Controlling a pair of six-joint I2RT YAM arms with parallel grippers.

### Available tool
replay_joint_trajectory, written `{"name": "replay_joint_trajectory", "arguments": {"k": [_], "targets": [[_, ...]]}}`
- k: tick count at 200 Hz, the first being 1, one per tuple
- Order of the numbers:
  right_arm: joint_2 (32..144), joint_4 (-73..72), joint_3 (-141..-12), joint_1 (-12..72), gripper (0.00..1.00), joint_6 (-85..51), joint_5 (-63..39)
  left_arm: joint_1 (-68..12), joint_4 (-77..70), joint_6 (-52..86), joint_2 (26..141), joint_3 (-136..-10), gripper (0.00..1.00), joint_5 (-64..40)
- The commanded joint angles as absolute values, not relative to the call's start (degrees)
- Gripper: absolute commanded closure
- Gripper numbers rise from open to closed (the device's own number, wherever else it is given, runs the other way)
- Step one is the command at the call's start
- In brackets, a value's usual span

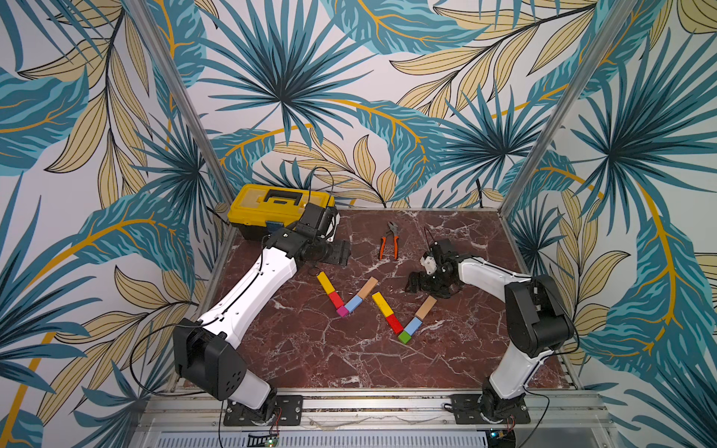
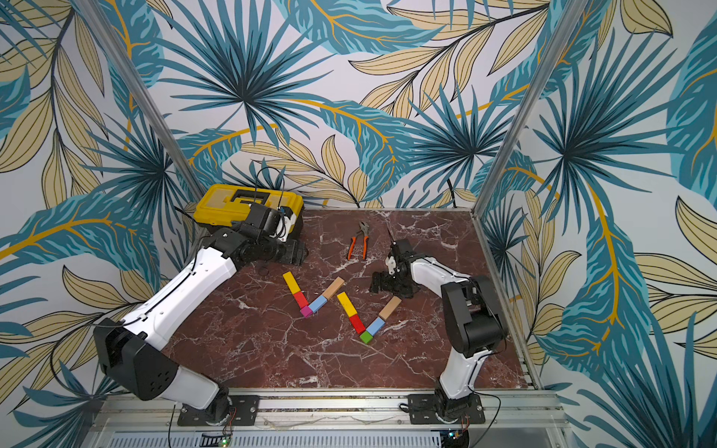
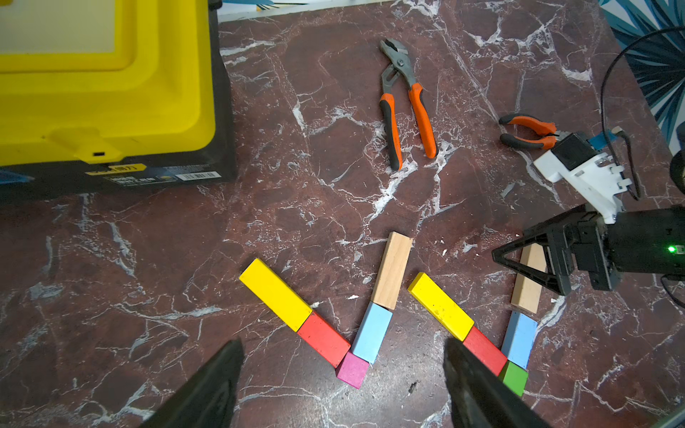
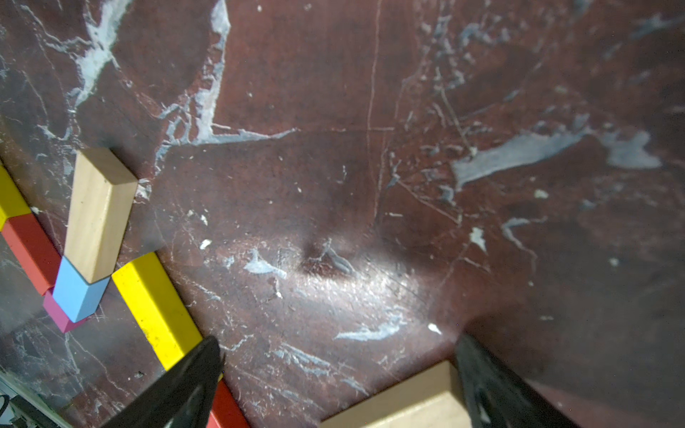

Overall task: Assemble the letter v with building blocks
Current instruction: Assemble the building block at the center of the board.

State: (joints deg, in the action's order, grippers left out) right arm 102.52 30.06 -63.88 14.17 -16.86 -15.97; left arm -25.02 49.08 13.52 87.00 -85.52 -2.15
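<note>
Marble table (image 2: pixel 271 360): magenta-tipped V (image 2: pixel 307 311) just beside green-tipped V (image 2: pixel 365 337); pliers (image 2: pixel 359 244) farther back; yellow toolbox (image 2: pixel 232 201) back corner.

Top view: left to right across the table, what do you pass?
Yellow toolbox → magenta cube → green cube → right V's wood bar → right arm's elbow. Overlapping items skipped.

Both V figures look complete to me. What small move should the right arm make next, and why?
Probably lift the right gripper straight up. Its jaws stand open and hold nothing, and the end of the plain-wood bar shows between its fingers, with the bar touching the light-blue block. A sideways move could push the bar out of line.
</note>
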Motion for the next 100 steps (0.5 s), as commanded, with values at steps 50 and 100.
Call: {"name": "replay_joint_trajectory", "arguments": {"k": [50, 100], "targets": [[102.8, 31.6, -62.1, 15.0, 0.01, -16.8, -16.4, -24.6, 48.4, 13.3, 86.6, -85.8, 0.14, -2.0], [102.2, 31.4, -61.4, 15.0, 0.01, -17.1, -16.2, -24.5, 48.4, 13.3, 86.4, -85.8, 0.14, -2.2]]}}
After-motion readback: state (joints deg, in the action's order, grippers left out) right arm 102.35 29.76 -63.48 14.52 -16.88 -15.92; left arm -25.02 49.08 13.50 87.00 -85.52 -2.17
